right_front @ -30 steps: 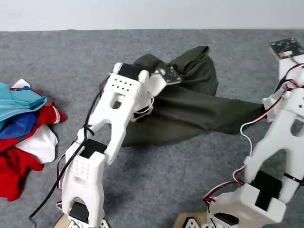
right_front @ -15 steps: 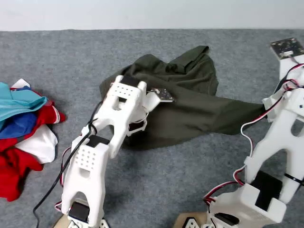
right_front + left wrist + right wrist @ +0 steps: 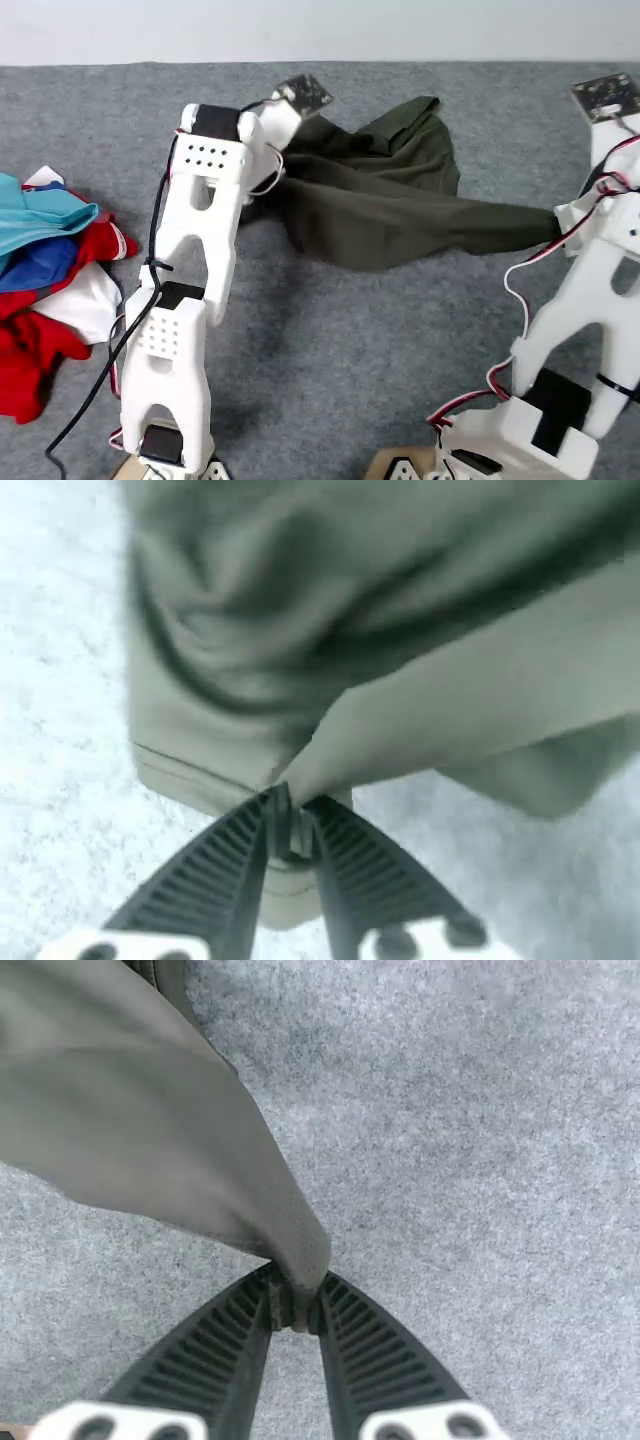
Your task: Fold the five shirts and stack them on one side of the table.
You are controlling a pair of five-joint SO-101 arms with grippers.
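Observation:
A dark olive shirt (image 3: 385, 200) hangs stretched between both arms over the middle of the grey table. My left gripper (image 3: 290, 825) is shut on one edge of the olive shirt (image 3: 350, 650); from above, that arm (image 3: 215, 170) stands at the shirt's left end. My right gripper (image 3: 297, 1305) is shut on a bunched corner of the olive shirt (image 3: 140, 1130), at the right end near the right arm (image 3: 600, 225). A pile of other shirts (image 3: 50, 280), in teal, blue, red and white, lies crumpled at the table's left edge.
Grey felt table (image 3: 350, 340) lies bare in front of the shirt and between the two arm bases. A pale wall (image 3: 300, 30) borders the far edge. Black and red cables trail along both arms.
My left arm has swung back and to the left, lifting its end of the olive shirt. The cloth has gone from slumped to pulled taut. The right arm has hardly moved.

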